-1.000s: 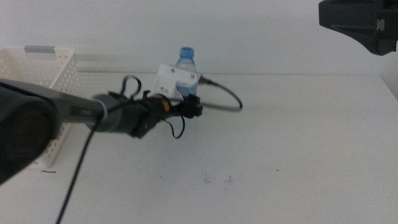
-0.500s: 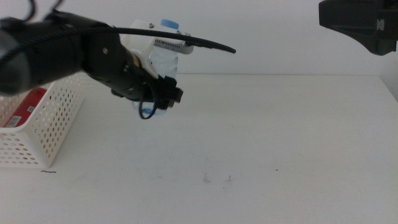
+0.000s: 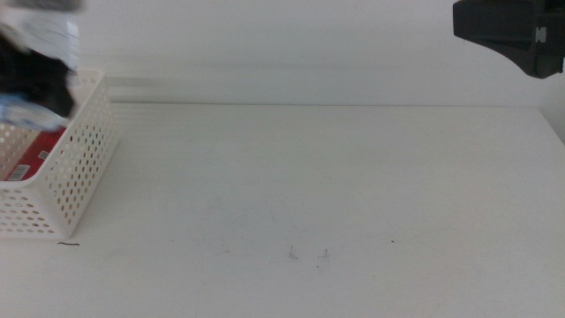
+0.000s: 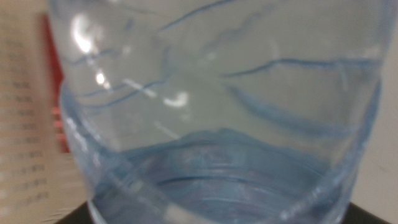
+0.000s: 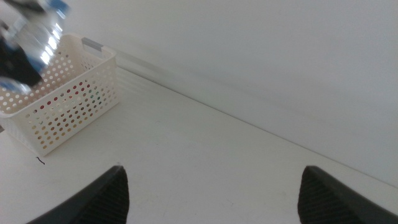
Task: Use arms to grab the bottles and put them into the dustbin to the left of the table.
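Now, middle view: left tool (image 3: 35, 62) blurred above dustbin (image 3: 75, 168) at desk (image 3: 353, 194) left edge; red can (image 3: 31, 155) already inside; its label unreadable. Left wrist view: water bottle (image 4: 217, 112) fills frame, clamped in left tool, bin lattice directly behind. Right wrist view: right tool (image 5: 211, 193) spread wide, empty, waiting well apart over desk.

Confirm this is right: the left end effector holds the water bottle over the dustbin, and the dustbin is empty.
Not quite. The left end effector does hold the water bottle over the dustbin, but the dustbin is not empty: the middle view shows a red can lying inside it. The right end effector waits, open, above the table.
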